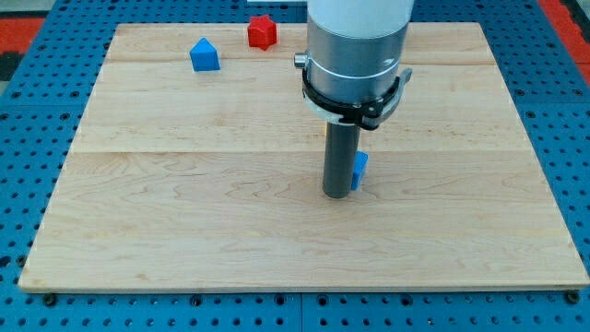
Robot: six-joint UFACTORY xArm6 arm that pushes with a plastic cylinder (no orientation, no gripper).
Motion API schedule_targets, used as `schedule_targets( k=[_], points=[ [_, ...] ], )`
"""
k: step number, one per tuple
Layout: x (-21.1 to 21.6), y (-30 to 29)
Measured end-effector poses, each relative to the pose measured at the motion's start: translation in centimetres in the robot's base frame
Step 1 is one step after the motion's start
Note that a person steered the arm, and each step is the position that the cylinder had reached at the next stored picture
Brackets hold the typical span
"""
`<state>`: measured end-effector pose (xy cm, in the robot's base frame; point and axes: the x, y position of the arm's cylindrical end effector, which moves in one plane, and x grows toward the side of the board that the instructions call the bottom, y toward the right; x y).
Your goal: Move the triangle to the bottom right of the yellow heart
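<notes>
Spanning most of the view, the wooden board carries a blue triangular block and a red star-like block near the view's top, while no yellow heart shows. My tip holds nothing, being a bare rod resting just left of a small blue block, probably a cube, mostly hidden behind the rod. Judged light, rigid and free-sliding, the triangle should be pushed squarely on a flat face, since off-centre contact would spin it.
</notes>
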<state>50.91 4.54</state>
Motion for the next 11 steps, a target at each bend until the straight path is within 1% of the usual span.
schedule_targets(
  k=[1, 2, 3, 4, 6, 7, 8, 9, 10, 11],
  points=[
    [3.5, 1.7],
    [1.0, 11.3],
    [-6.8, 12.0],
    [-7.8, 6.3],
    [-8.1, 1.5],
    [-9.3, -0.1],
    [-8.5, -6.9],
    [-11.0, -15.1],
    [-18.4, -19.4],
    [-25.0, -20.9]
  ],
)
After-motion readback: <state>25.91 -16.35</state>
